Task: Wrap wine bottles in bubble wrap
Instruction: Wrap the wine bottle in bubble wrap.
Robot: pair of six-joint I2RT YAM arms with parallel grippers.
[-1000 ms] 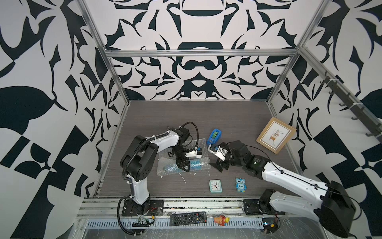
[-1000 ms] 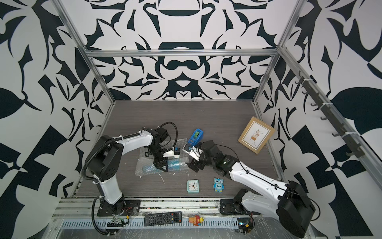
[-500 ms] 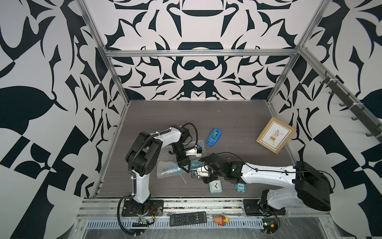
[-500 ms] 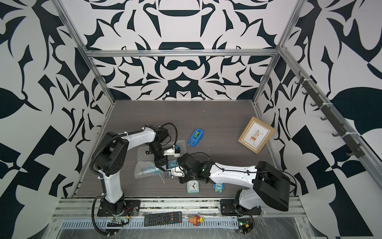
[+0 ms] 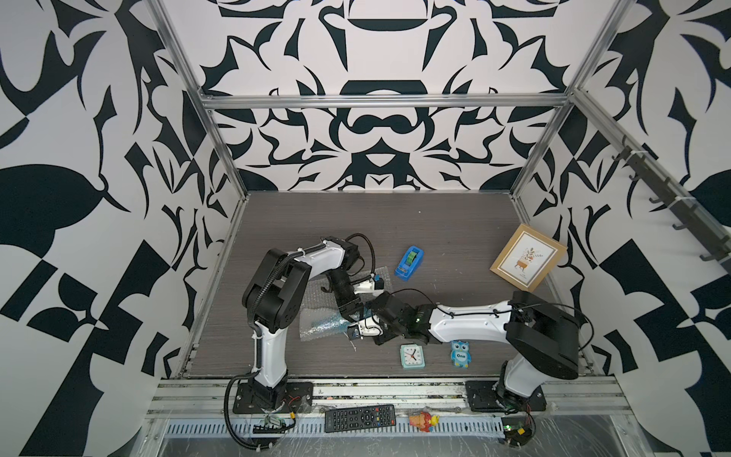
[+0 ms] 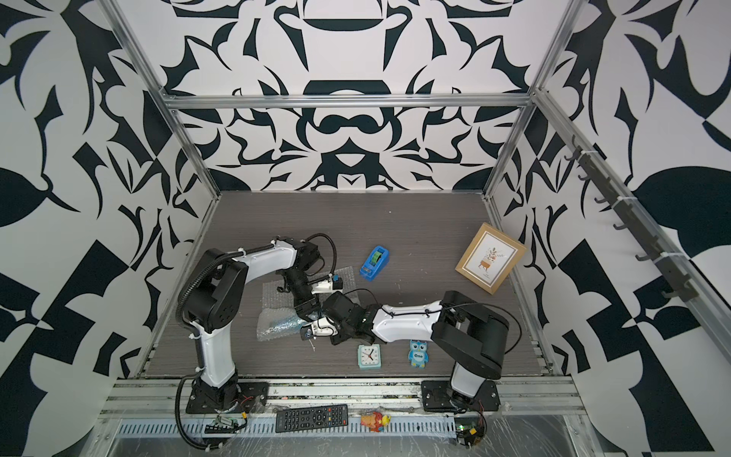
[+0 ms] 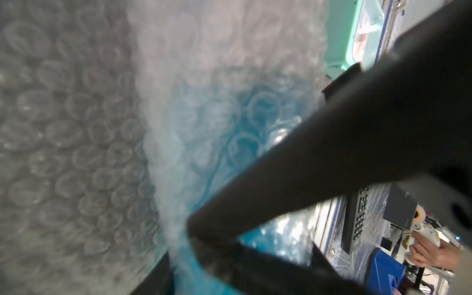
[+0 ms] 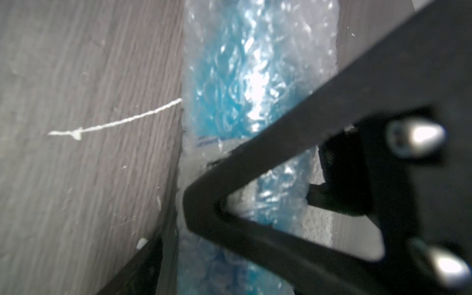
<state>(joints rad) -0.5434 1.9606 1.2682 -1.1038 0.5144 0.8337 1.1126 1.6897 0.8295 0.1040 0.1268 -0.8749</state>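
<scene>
The wine bottle (image 5: 326, 322), blue through the plastic, lies on its side rolled in the bubble wrap (image 5: 312, 312) left of the table's middle. A flat part of the wrap (image 6: 273, 292) still lies spread behind it. My left gripper (image 5: 348, 310) comes down on the bundle's right end and is shut on the wrapped bottle (image 7: 224, 132); in the left wrist view the left gripper (image 7: 176, 255) has blue-tinted wrap filling its gap. My right gripper (image 5: 358, 318) reaches in from the right. In the right wrist view the right gripper (image 8: 176, 242) straddles the wrapped bottle (image 8: 229, 89), jaws still apart.
A blue tape dispenser (image 5: 409, 262) sits behind the bundle and a framed picture (image 5: 528, 261) at the right. A small clock (image 5: 412, 355) and an owl figure (image 5: 461, 353) stand near the front edge under the right arm. A remote (image 5: 359, 417) lies on the front rail.
My right arm swung from beside the tape dispenser toward the front and left, onto the bundle's right end, its jaws narrowing. The left gripper stayed on the bundle.
</scene>
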